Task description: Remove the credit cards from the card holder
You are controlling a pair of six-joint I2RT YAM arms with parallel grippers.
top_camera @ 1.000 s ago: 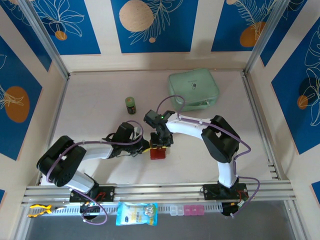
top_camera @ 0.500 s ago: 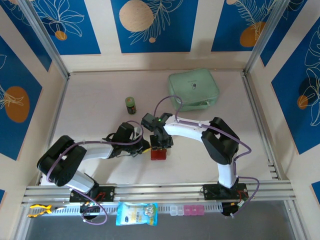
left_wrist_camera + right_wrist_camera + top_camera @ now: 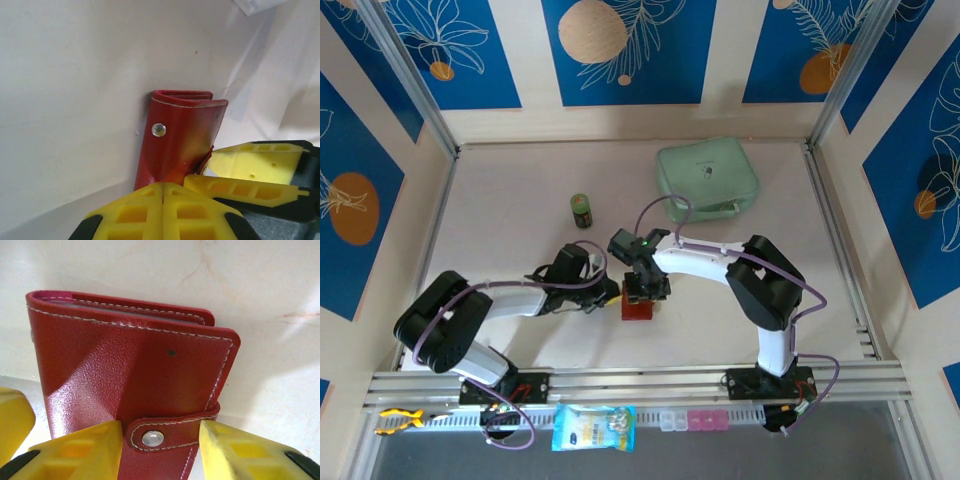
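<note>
We found the card holder [image 3: 130, 365] lying flat on the table [image 3: 520, 200], between the two pincers and touching both. The right pincer [image 3: 160, 440] was open over the card holder at its snap tab [image 3: 170, 436]. Its yellow fingers [image 3: 80, 447] stood part-way apart with the tab between them, one fingertip against each end, and the metal stud sat midway between the tips. The red stitched cover lay beyond those tips. At its far edge a pale strip showed between the two covers, and we could not tell whether that was a card.

The left pincer [image 3: 162, 200] was shut tight, its two pads pressed flat together. The card holder's cover, carrying a small rivet [image 3: 159, 130], ran down to the tips and touched them. We could not tell whether any leather was nipped between them. Just to the right of the left pincer's tips lay the right pincer's fingers, against the same end of the holder.

Well beyond the right pincer lay a mint-green pouch [image 3: 708, 180]. Beyond the left pincer stood a small green jar [image 3: 582, 210], apart from both.
</note>
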